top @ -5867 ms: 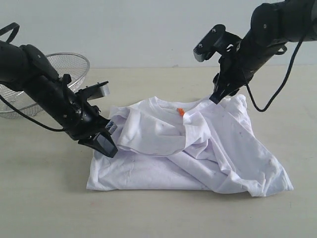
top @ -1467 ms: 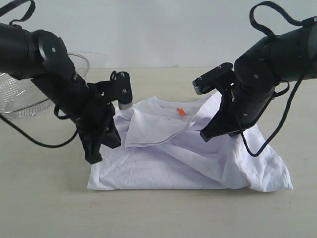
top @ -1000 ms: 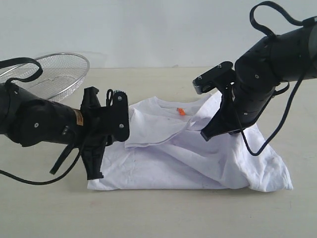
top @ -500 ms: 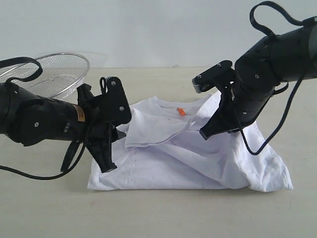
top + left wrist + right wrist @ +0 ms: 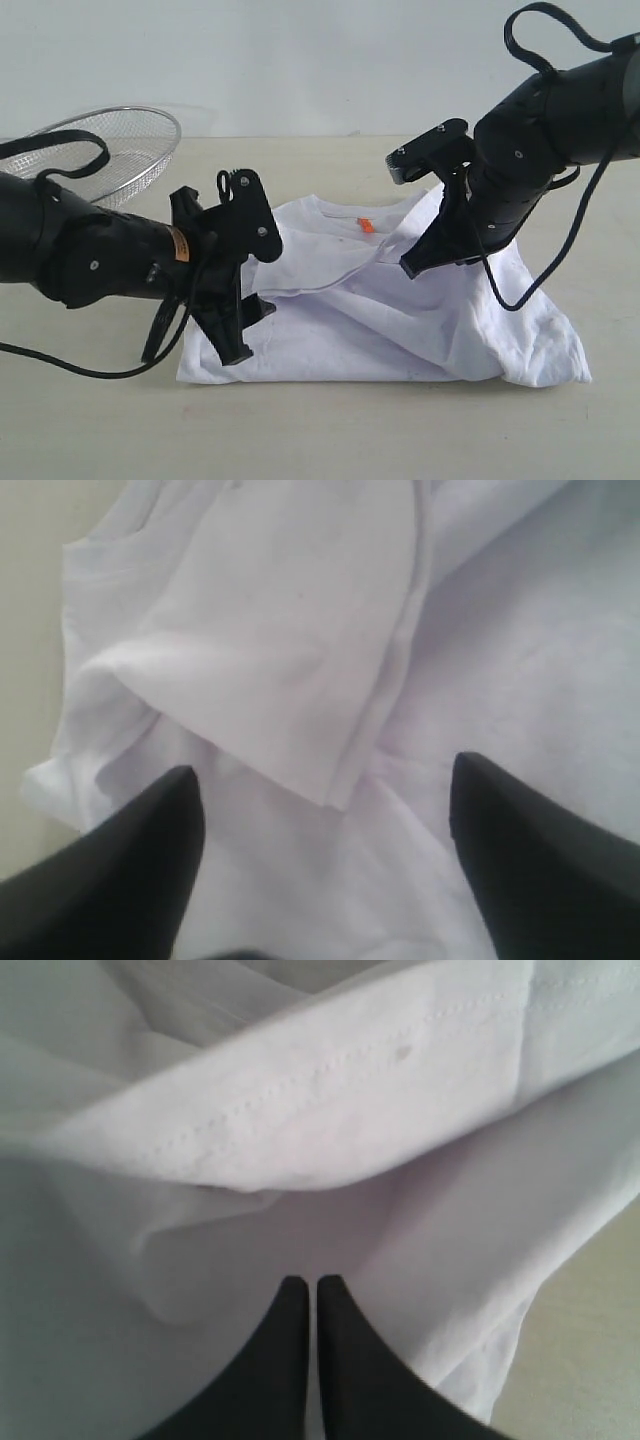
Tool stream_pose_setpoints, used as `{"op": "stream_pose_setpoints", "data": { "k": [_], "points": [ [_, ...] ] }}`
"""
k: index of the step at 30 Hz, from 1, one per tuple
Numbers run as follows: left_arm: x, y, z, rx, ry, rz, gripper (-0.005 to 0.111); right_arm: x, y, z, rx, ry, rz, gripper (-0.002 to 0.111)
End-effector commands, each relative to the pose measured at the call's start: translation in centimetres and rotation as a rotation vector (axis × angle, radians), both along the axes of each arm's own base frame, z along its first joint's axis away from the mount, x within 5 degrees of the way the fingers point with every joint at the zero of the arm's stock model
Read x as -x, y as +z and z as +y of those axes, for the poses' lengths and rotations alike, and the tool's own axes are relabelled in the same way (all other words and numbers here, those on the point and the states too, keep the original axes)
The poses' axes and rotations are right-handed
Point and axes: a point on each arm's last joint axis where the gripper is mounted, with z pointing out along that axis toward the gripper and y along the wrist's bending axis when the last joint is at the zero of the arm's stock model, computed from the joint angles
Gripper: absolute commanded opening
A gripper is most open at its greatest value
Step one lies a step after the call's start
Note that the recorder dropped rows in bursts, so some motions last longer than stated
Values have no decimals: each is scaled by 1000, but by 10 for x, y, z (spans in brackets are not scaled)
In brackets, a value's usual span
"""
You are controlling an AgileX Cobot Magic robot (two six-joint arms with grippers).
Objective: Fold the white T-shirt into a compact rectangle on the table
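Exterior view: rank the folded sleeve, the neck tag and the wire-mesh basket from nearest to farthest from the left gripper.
1. folded sleeve, just beside the left gripper, on the white T-shirt.
2. orange neck tag, at the collar, toward the back.
3. wire-mesh basket, back-left on the table, off the shirt.

The T-shirt [image 5: 400,320] lies on the middle of the table [image 5: 320,440], with the left gripper [image 5: 248,328] over its left edge, the right gripper [image 5: 411,269] over its right half just right of the collar, and the wire basket [image 5: 130,140] behind at far left.
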Motion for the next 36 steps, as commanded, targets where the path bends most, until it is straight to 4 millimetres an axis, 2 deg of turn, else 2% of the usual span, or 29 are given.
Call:
{"op": "stream_pose_setpoints", "data": {
  "k": [1, 6, 10, 13, 20, 22, 25, 27, 29, 32, 36],
  "points": [
    [-2, -12, -4, 0, -2, 9, 64, 1, 1, -1, 4, 2, -5, 0],
    [-9, -22, -9, 24, -19, -52, 64, 1, 1, -1, 4, 0, -5, 0],
    [-18, -36, -15, 1, -24, -23, 64, 1, 1, -2, 10, -3, 6, 0],
    [-27, -34, -21, 13, -23, -42, 60, 3, 0, -3, 22, -10, 25, 0],
    [-36, -20, -27, -25, -62, -51, 34, 4, 0, -4, 32, -16, 42, 0],
    [-40, -20, -23, -42, -64, -50, 26, 4, 0, -4, 32, -16, 42, 0],
    [-49, -18, -11, -48, -36, -58, 7, 4, 0, -4, 32, -16, 42, 0],
    [-56, -11, -2, -43, -12, -81, 4, 4, 0, -4, 32, -16, 42, 0],
    [-68, 7, 5, -20, 18, -135, 4, 4, 0, -4, 32, -16, 42, 0],
    [-97, 28, 14, 14, 72, -212, 4, 4, 0, -4, 32, -16, 42, 0],
    [-129, 25, 7, 27, 86, -252, 4, 4, 0, -4, 28, -21, 40, 0]
  ]
}}
